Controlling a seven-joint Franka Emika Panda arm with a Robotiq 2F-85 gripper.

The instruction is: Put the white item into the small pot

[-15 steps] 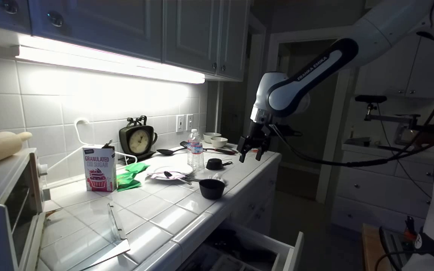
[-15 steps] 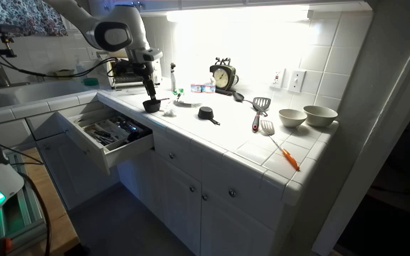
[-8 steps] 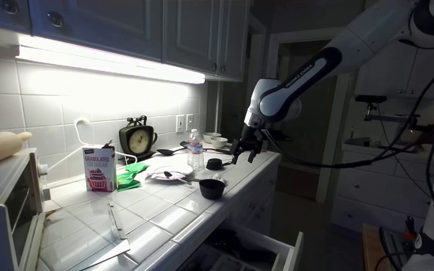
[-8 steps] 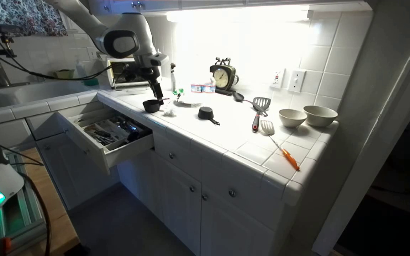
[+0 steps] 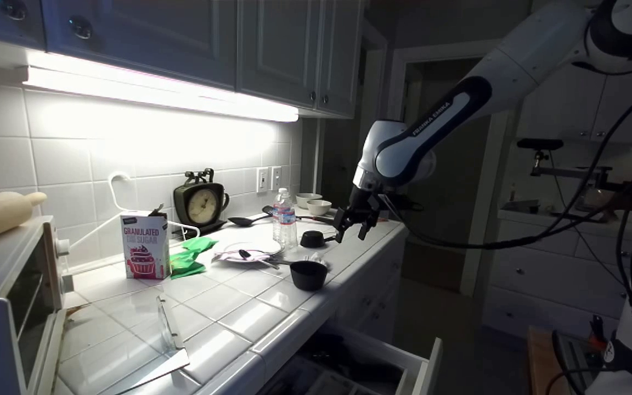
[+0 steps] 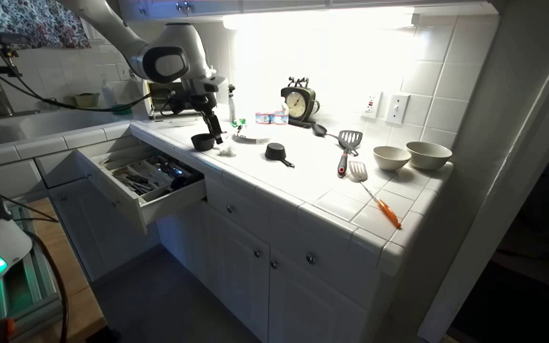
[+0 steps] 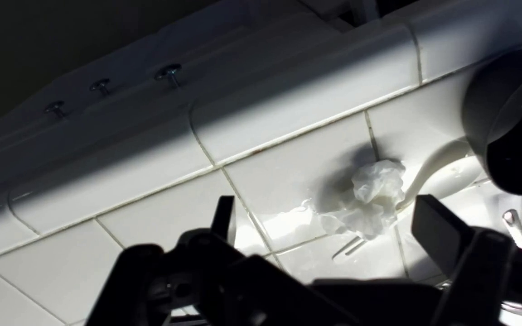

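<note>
The white item is a crumpled, thin white wad (image 7: 376, 194) lying on the tiled counter; it also shows in both exterior views (image 5: 316, 258) (image 6: 227, 151). The small pot is a round black pot (image 5: 309, 276) standing upright beside it, its dark interior partly seen at the right edge of the wrist view (image 7: 480, 113); it also shows in an exterior view (image 6: 202, 142). My gripper (image 7: 324, 201) is open and empty, above the counter. In the wrist view the wad appears between the fingertips, nearer the right finger. My gripper also shows in both exterior views (image 5: 351, 237) (image 6: 218, 139).
Another black pot (image 6: 275, 151) lies upside down farther along the counter. A white plate (image 5: 247, 251) with utensils, a water bottle (image 5: 285, 219), a sugar box (image 5: 146, 245) and a clock (image 5: 202, 206) stand nearer the wall. A drawer (image 6: 169, 205) hangs open below the front edge.
My gripper has moved down and across toward the white wad, mostly in the first half second and only slightly since. It stays open. The wad and pots have not moved.
</note>
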